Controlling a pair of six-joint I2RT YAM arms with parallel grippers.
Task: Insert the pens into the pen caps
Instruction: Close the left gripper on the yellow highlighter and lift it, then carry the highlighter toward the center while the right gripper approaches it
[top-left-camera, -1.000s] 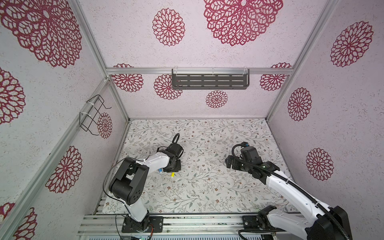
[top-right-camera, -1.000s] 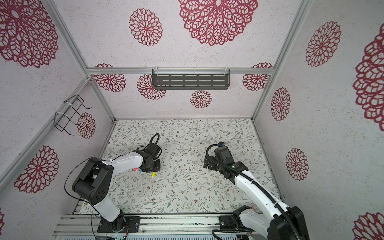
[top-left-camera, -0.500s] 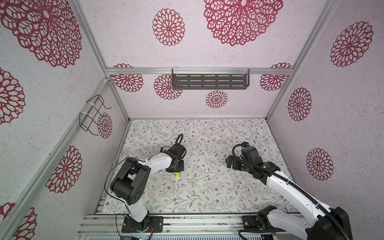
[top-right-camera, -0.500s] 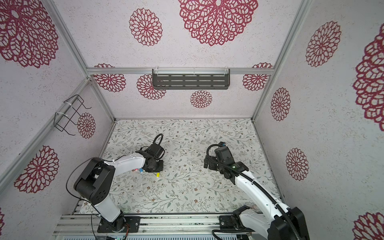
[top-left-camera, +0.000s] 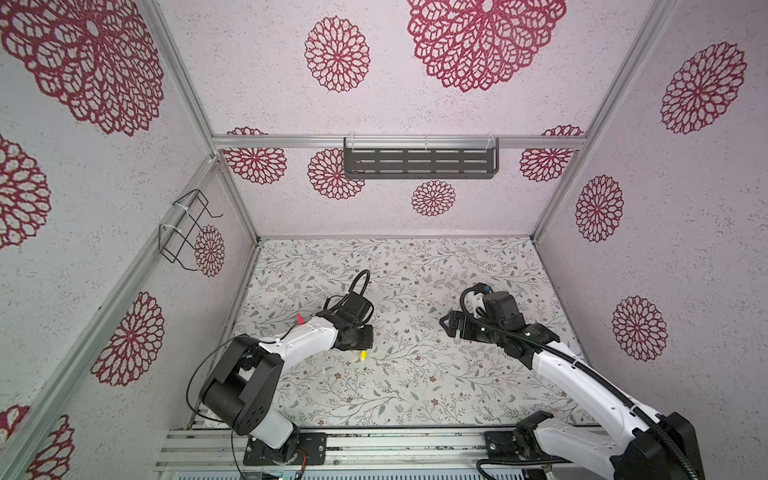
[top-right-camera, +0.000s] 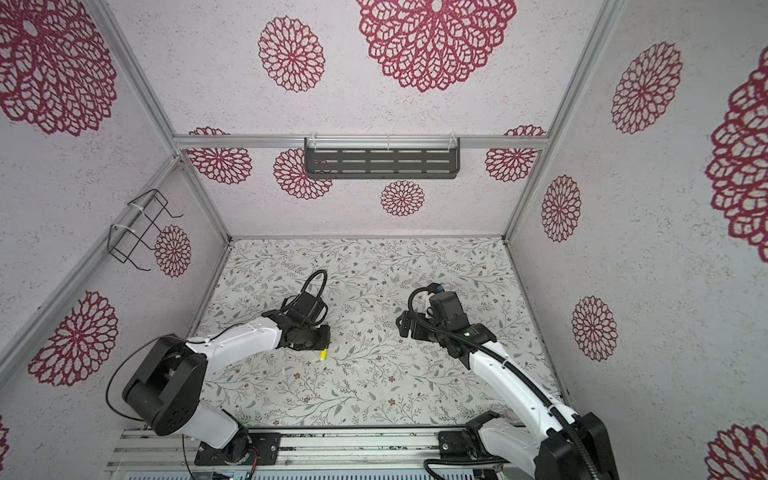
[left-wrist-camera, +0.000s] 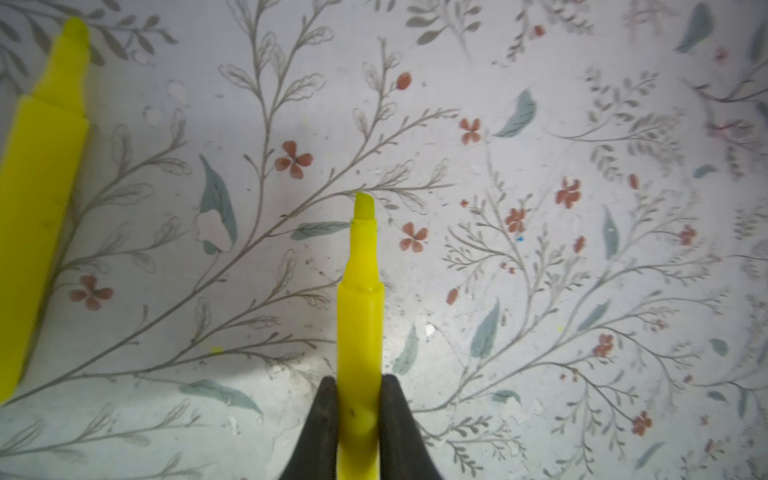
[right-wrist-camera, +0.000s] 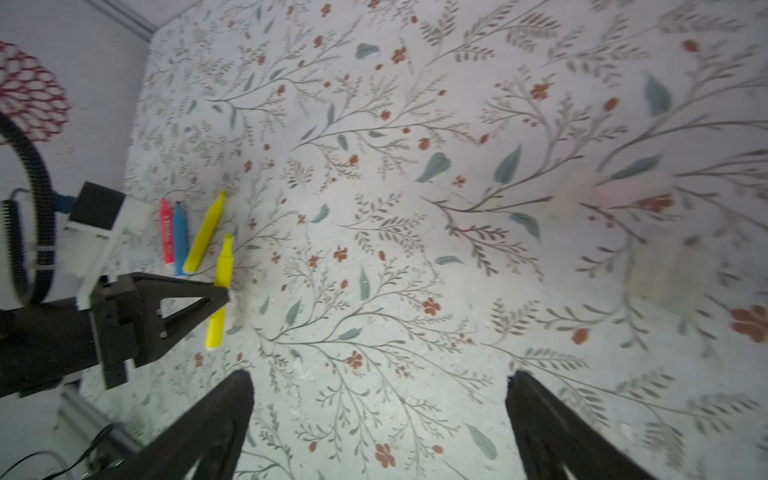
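The middle of the worktop (top-left-camera: 415, 374) lies bare between the two arms, a broad lane running from front to back. On the left, the left arm (top-left-camera: 299, 345) lies low across it. The left fingers (left-wrist-camera: 324, 415) pinch a yellow pen (left-wrist-camera: 360, 324), with three loose pens (right-wrist-camera: 179, 237) just beside. The right fingers (right-wrist-camera: 216, 424) stand wide apart over bare worktop.

Top views: the worktop (top-left-camera: 415, 374) is looked down on from high at the front.
Left wrist: aimed along the left tool (left-wrist-camera: 359, 380), close to the worktop.
Right wrist: aimed over the right tool (right-wrist-camera: 380, 374), farther off.
Shared: the left tool (right-wrist-camera: 226, 297) is caught by the right wrist view.
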